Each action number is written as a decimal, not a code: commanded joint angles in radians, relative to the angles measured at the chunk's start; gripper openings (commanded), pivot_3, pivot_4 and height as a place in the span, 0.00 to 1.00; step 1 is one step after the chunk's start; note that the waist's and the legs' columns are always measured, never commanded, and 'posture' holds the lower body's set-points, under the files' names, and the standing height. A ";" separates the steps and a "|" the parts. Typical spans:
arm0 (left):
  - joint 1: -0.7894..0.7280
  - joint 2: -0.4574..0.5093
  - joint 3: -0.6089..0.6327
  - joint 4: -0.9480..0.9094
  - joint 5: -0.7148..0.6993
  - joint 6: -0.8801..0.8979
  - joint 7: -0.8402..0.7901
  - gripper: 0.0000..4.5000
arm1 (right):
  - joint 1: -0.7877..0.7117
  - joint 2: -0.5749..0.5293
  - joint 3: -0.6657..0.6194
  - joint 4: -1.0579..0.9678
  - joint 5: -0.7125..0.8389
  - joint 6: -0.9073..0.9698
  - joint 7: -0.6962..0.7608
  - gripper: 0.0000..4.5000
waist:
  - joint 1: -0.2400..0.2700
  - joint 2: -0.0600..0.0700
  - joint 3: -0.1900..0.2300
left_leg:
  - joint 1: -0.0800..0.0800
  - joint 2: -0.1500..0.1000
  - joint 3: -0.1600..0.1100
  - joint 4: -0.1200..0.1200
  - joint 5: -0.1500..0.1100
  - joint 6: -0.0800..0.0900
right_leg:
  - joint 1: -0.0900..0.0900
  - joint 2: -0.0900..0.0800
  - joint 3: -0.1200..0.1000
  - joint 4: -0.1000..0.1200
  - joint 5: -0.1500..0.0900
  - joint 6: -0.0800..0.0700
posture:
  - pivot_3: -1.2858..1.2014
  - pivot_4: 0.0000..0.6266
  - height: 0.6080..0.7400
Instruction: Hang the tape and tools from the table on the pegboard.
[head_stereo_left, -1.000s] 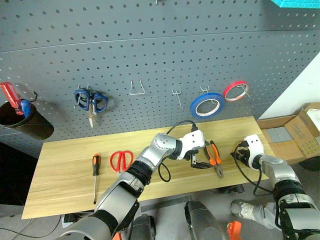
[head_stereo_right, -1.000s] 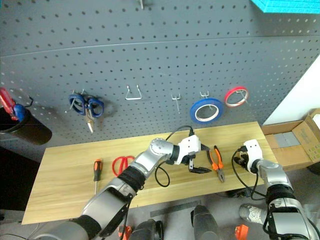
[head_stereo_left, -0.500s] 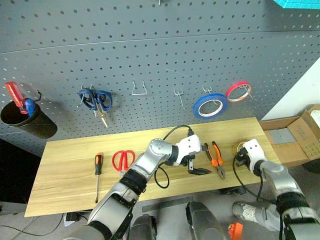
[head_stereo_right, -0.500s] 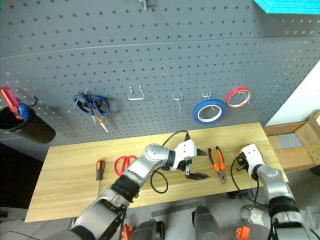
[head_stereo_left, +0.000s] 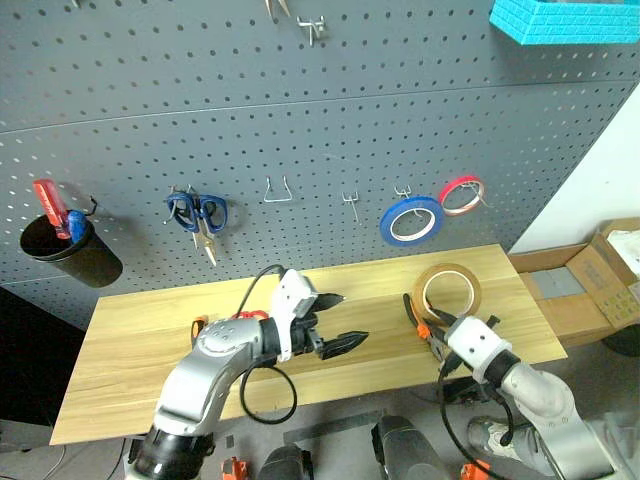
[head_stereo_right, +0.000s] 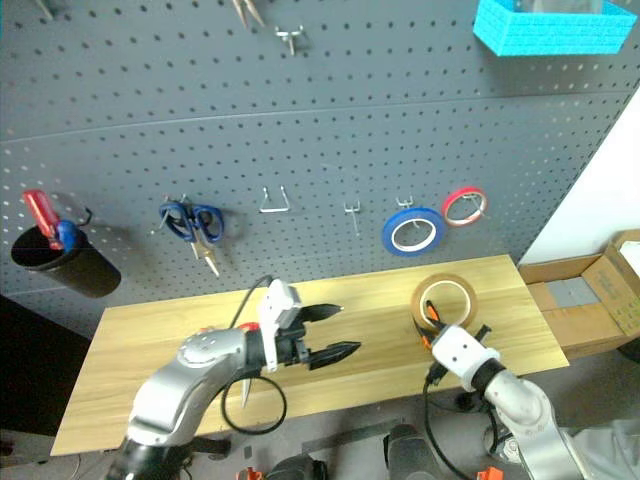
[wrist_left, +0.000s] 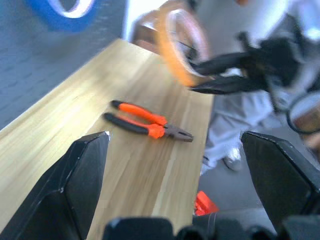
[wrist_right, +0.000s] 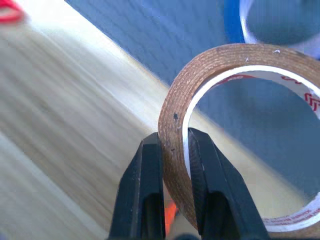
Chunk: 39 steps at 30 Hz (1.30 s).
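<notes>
My right gripper (wrist_right: 175, 145) is shut on the rim of the yellowish-brown tape (head_stereo_left: 447, 290) and holds the ring upright above the right part of the table (head_stereo_left: 130, 340). The orange-and-black pliers (wrist_left: 147, 125) lie flat on the wood below it, partly hidden in the eye views. My left gripper (head_stereo_left: 335, 322) hangs open and empty over the table's middle, pointing right toward the tape. My left arm covers most of the red scissors (head_stereo_left: 250, 315) and the screwdriver (head_stereo_left: 197, 326). The pegboard (head_stereo_left: 300, 120) rises behind the table.
A blue tape ring (head_stereo_left: 410, 220), a red ring (head_stereo_left: 461, 195) and blue scissors (head_stereo_left: 197, 212) hang on the board. Two bare hooks (head_stereo_left: 277, 190) (head_stereo_left: 350, 203) sit between them. A black cup (head_stereo_left: 70, 255) hangs far left. A cardboard box (head_stereo_left: 610, 270) stands right of the table.
My right gripper has lifted the tape off the table's right end and drawn left. My left gripper has pulled back left, away from the pliers. The camera has tilted up.
</notes>
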 joint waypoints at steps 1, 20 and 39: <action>0.075 0.000 0.079 -0.167 -0.098 0.078 0.080 1.00 | -0.046 -0.020 0.006 0.089 -0.067 -0.242 -0.049 0.03 | 0.002 -0.006 -0.004 | 0.005 0.000 0.000 0.000 0.000 0.000 | 0.005 0.000 0.000 0.000 0.000 0.000 | 0.45 0.13 1.00; 0.086 0.007 0.144 -0.108 -0.102 -0.011 0.272 1.00 | -0.715 0.190 0.167 0.772 -0.054 -0.589 0.020 0.03 | 0.062 -0.014 -0.029 | 0.016 0.007 0.002 -0.001 0.003 -0.003 | 0.011 0.010 0.004 0.001 0.004 -0.008 | 0.50 0.10 1.00; 0.006 -0.003 0.066 -0.022 -0.098 -0.058 0.298 1.00 | -0.721 0.171 0.128 0.778 0.067 -0.321 0.254 0.61 | 0.072 -0.014 -0.030 | 0.016 0.007 0.002 -0.001 0.002 -0.003 | 0.010 0.010 0.004 0.001 0.004 -0.009 | 0.48 0.14 1.00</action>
